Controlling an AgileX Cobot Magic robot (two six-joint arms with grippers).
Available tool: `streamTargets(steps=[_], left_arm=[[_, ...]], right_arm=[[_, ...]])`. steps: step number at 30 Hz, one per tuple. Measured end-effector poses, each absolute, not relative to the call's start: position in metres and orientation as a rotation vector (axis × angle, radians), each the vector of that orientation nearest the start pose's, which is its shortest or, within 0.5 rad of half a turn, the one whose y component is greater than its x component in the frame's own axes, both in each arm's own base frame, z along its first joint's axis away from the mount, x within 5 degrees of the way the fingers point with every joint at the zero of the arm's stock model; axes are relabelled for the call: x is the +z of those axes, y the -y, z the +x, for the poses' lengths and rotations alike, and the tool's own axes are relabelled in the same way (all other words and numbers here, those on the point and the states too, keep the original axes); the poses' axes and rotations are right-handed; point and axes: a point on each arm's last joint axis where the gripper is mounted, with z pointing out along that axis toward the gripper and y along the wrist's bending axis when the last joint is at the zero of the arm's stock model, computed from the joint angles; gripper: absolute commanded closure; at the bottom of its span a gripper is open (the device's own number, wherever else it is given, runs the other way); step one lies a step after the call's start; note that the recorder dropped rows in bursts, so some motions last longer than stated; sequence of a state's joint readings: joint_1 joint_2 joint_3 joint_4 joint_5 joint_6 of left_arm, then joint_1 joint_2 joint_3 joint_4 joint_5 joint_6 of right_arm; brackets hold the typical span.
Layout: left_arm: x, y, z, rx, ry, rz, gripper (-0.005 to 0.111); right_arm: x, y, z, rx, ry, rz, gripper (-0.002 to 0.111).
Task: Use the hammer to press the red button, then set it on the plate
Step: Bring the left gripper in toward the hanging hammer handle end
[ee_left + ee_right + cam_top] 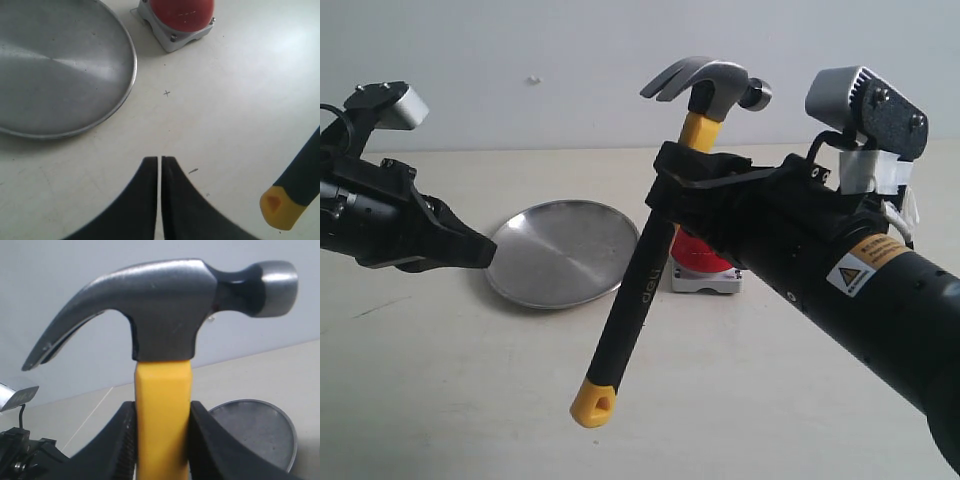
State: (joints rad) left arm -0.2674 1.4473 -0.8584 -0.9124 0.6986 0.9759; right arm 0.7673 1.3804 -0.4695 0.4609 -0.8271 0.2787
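On the counter (pixel 440 400), left of centre, lies the round shallow brushed stainless-steel plate (pixel 565 250). Its inner face shows as bare metal right across. Just to its right, apart from the rim, stands the glossy red dome button (pixel 182 10) on its squat light-grey square base. In the exterior view the right arm and the hammer handle hide part of it.

The small claw hammer (pixel 645 270), with a dark grey steel head and a yellow-and-black handle, is off the plate. It is carried head-up in front of the button. The handle slants down toward the near left and the yellow looped end is lowest. That end hangs clear of the counter.

The right hand (pixel 162 440) pinches the hammer by the yellow neck directly under the head, one finger on each side. The right arm reaches in from the near right.

The left hand (pixel 159 161) has its fingers pressed together with nothing between them. It is held slanting down at the left, with its tips near the plate's left rim.
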Motion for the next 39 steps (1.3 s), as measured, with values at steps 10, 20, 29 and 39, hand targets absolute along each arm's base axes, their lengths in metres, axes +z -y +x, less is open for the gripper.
streamTargets(steps=[10,20,29,39], left_arm=[[0.2418,0.1181,0.2556,-0.704,-2.366,0.776,0.101],[0.2418,0.1181,0.2556,-0.704,-2.366,0.776,0.101],[0.2418,0.1181,0.2556,-0.703,-2.364,0.778,0.101],[0.2418,0.1181,0.2556,-0.702,-2.363,0.781,0.101]], right_arm=[[0.234,-0.1569,0.2055,0.777,-1.672,0.125,0.108],[0.234,-0.1569,0.2055,0.774,-1.672,0.122,0.108],[0.234,-0.1569,0.2055,0.771,-1.672,0.118,0.108],[0.234,-0.1569,0.2055,0.769,-1.672,0.117,0.108]])
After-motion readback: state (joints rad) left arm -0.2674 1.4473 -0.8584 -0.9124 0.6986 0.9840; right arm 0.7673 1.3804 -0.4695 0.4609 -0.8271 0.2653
